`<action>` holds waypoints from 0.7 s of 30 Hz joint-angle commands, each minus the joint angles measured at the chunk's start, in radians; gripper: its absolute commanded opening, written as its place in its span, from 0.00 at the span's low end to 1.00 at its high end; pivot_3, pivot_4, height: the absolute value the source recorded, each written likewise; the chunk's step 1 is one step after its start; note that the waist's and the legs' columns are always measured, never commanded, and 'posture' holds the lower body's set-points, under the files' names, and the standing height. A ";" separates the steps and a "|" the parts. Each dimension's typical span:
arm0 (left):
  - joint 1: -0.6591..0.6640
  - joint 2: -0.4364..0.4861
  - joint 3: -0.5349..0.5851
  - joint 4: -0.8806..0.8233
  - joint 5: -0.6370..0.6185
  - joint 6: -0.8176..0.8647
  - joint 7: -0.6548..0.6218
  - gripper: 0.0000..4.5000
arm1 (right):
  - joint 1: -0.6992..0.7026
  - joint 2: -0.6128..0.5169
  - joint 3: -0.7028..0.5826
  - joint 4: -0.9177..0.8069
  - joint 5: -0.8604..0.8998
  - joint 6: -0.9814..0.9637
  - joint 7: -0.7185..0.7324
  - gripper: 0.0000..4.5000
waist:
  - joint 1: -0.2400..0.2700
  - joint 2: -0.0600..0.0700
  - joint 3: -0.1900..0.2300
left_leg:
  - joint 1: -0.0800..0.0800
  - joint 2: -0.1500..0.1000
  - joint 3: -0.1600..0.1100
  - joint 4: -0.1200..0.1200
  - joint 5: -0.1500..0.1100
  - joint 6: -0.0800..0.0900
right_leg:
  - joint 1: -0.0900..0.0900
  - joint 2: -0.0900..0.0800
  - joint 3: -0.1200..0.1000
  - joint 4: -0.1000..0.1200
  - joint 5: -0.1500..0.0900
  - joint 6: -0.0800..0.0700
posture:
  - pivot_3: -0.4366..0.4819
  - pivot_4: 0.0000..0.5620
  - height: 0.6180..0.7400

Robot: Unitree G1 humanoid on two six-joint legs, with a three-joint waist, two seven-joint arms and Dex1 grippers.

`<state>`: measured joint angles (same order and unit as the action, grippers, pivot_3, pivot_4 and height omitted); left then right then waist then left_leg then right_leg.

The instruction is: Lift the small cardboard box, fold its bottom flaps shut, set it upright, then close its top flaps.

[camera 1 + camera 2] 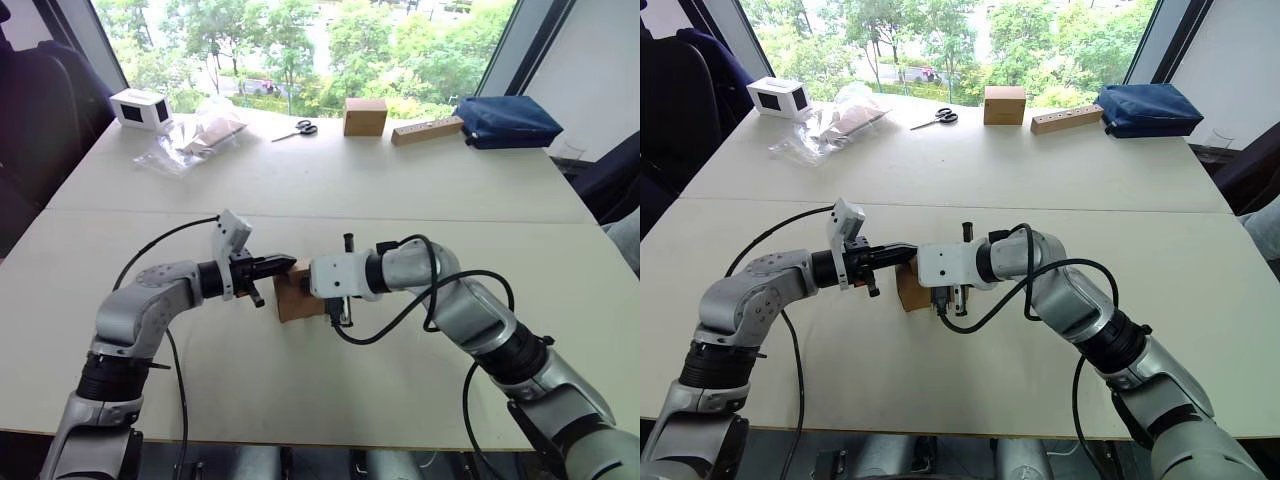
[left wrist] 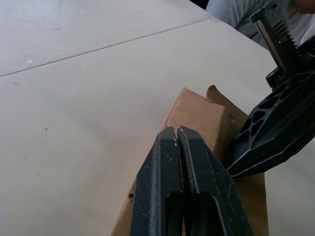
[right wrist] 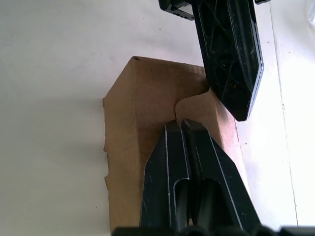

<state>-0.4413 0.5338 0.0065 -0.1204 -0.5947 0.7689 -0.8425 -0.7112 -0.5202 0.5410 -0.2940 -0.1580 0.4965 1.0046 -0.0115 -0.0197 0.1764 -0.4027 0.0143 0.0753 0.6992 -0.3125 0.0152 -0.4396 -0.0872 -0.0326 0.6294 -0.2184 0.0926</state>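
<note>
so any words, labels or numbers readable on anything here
None can be read.
small cardboard box: plain brown, no print on the faces that show.
brown box at the far edge of the table: no marking that can be made out.
white box with the black window: any print is too small to tell.
blue bag: no label legible.

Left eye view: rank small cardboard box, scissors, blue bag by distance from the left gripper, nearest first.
1. small cardboard box, right at the left gripper, table centre.
2. scissors, far side, ahead.
3. blue bag, far right corner.
</note>
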 commanded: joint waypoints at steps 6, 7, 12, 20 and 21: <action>0.004 0.000 -0.008 -0.054 -0.003 -0.005 -0.001 0.01 | -0.004 0.019 0.014 0.016 -0.044 0.058 -0.032 0.00 | 0.000 0.000 0.000 | 0.000 0.000 0.000 0.000 0.000 0.000 | 0.000 0.000 0.000 0.000 0.000 0.000 | 0.48 0.27 1.00; 0.002 -0.005 0.001 -0.054 -0.012 0.001 0.003 0.01 | -0.005 0.020 0.015 0.015 -0.047 0.059 -0.033 0.00 | 0.000 0.000 0.000 | 0.000 0.000 0.000 0.000 0.000 0.000 | 0.000 0.000 0.000 0.000 0.000 0.000 | 0.48 0.27 1.00; -0.005 -0.013 0.012 -0.052 -0.026 0.013 0.016 0.01 | -0.010 0.017 0.020 0.018 -0.068 0.050 -0.037 0.00 | 0.001 0.000 0.000 | 0.000 0.000 0.000 0.000 0.000 0.000 | 0.000 0.000 0.000 0.000 0.000 0.000 | 0.48 0.27 1.00; 0.011 0.019 -0.045 -0.072 0.029 -0.027 -0.008 0.01 | 0.001 0.014 -0.002 -0.009 -0.045 0.066 -0.018 0.00 | 0.000 0.000 0.000 | 0.000 0.000 0.000 0.000 0.000 0.000 | 0.000 0.000 0.000 0.000 0.000 0.000 | 0.48 0.27 1.00; 0.015 0.028 -0.060 -0.080 0.042 -0.039 -0.015 0.01 | 0.009 0.006 -0.021 -0.026 -0.025 0.078 -0.006 0.00 | 0.000 0.000 0.000 | 0.000 0.000 0.000 0.000 0.000 0.000 | 0.000 0.000 0.000 0.000 0.000 0.000 | 0.48 0.27 1.00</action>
<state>-0.4350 0.5465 -0.0271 -0.1607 -0.5796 0.7571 -0.8389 -0.7107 -0.4970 0.5581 -0.2857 -0.2090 0.5527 0.9811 -0.0112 -0.0196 0.1763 -0.4027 0.0141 0.0753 0.6992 -0.3123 0.0149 -0.4394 -0.0873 -0.0326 0.6292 -0.2184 0.0926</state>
